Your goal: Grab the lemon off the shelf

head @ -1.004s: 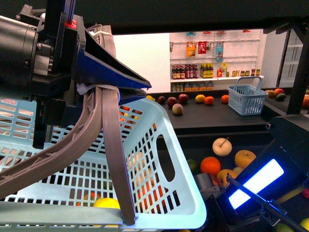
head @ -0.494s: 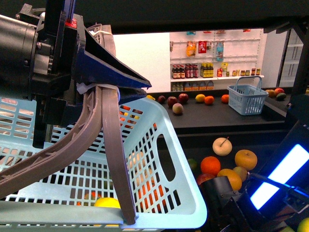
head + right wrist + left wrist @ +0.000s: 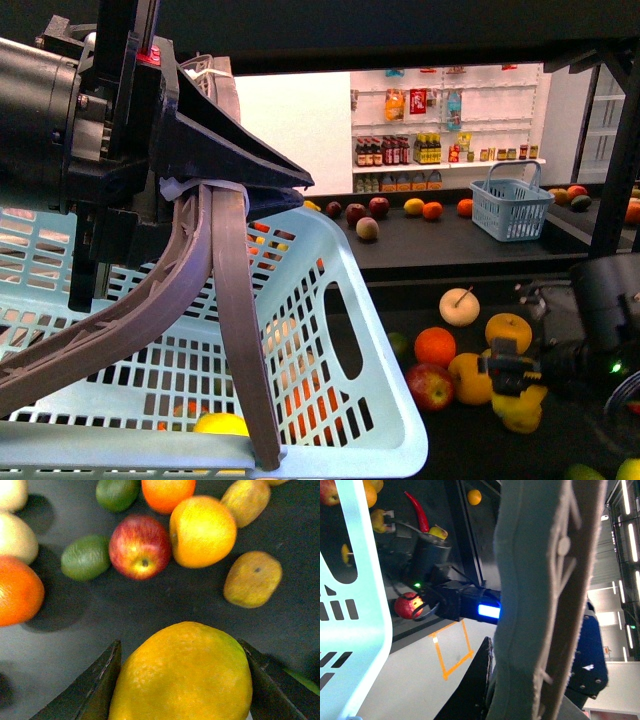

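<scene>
Near the red apple (image 3: 430, 385), our right gripper (image 3: 181, 650) clasps the lemon (image 3: 522, 408); left gripper (image 3: 215, 180) clamps the basket handle (image 3: 235, 330). We advise lifting straight up.

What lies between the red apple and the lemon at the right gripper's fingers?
Nothing but bare black shelf: the right wrist view shows an empty stretch between the red apple and the lemon.

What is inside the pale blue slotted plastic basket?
Through the slots of the pale blue plastic basket, a yellow round fruit and orange patches show low down. Its walls and the grey handle hide the rest.
</scene>
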